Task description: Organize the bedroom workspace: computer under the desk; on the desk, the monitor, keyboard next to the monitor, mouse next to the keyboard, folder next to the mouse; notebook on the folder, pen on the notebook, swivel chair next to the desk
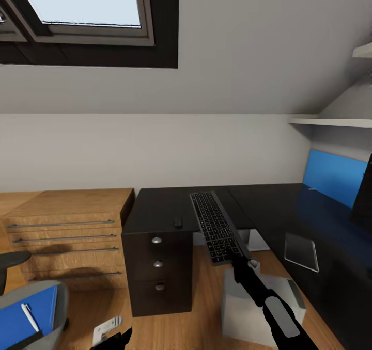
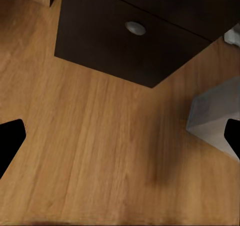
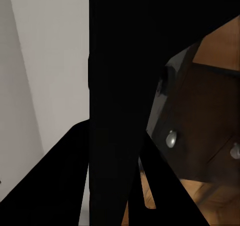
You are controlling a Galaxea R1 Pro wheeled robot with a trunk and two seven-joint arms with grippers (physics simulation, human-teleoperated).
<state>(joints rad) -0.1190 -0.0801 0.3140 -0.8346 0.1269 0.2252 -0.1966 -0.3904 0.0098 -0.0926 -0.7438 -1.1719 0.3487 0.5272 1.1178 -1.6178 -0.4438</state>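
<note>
At the far left, the chair (image 1: 31,308) holds the blue folder (image 1: 26,314) on its seat, with a white pen (image 1: 29,316) lying on the folder. Your left gripper (image 2: 120,136) hangs low over the wood floor (image 2: 100,136) near the drawers (image 1: 157,262), jaws spread wide and empty. The mouse (image 1: 177,221) sits on the desk (image 1: 160,208) above those drawers.

Next comes the keyboard (image 1: 214,226), pinched at its near end by your right gripper (image 1: 243,259). Its far half lies over the desk; the near half overhangs the edge above the computer (image 1: 258,303). I judge the step in hand to be setting it down. Push it farther onto the top and swing it toward the monitor (image 1: 364,195) at the right, so its long edge runs along the desk front. Lower it flat before you let go, and keep it clear of the mouse.

The notebook (image 1: 301,252) lies pale on the right wing of the desk.

Much is cut off. The monitor shows as a dark sliver at the edge. The right wrist view is mostly black, so the grip itself is hard to make out there. Whether the keyboard touches the desk yet, you cannot tell.
</note>
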